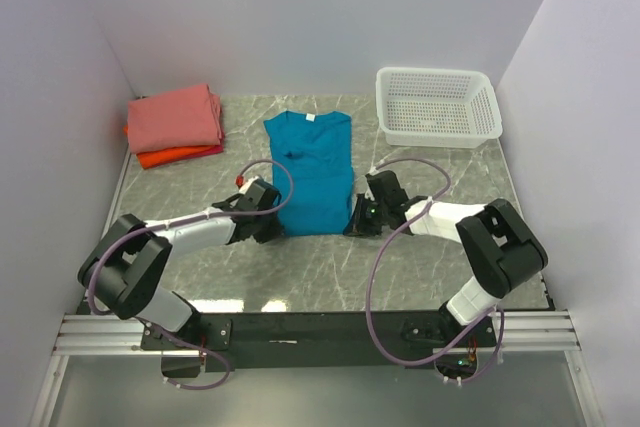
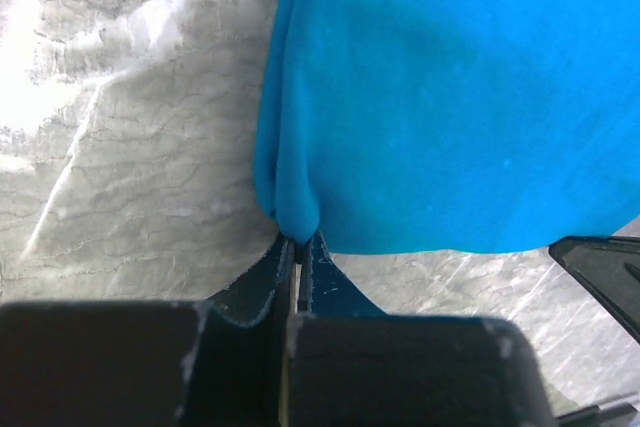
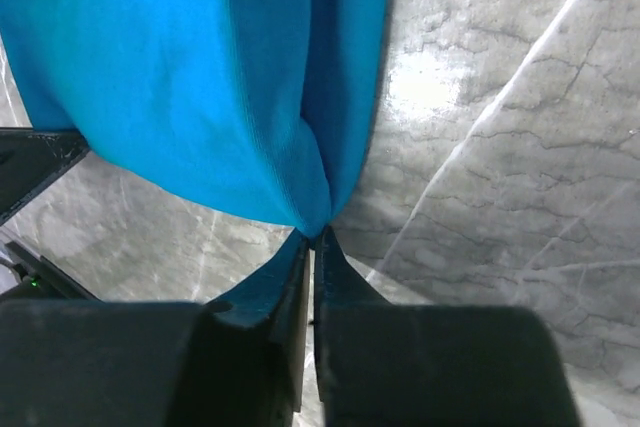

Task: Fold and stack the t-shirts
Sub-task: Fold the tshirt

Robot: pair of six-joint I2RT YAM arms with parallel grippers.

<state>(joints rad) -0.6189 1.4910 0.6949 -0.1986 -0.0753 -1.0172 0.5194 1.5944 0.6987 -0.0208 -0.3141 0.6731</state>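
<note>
I see the teal shirt lying flat mid-worktop, collar toward the far edge. My left hand is pinched tight on its near left hem corner, and my right hand is clamped the same way on the near right corner. The folded stack, pink over orange and red, sits in the far left corner. The white basket is in the far right corner. Both are well apart from the shirt. Walls border the left, right and far edges. Open marble runs from the hem to the near edge.
</note>
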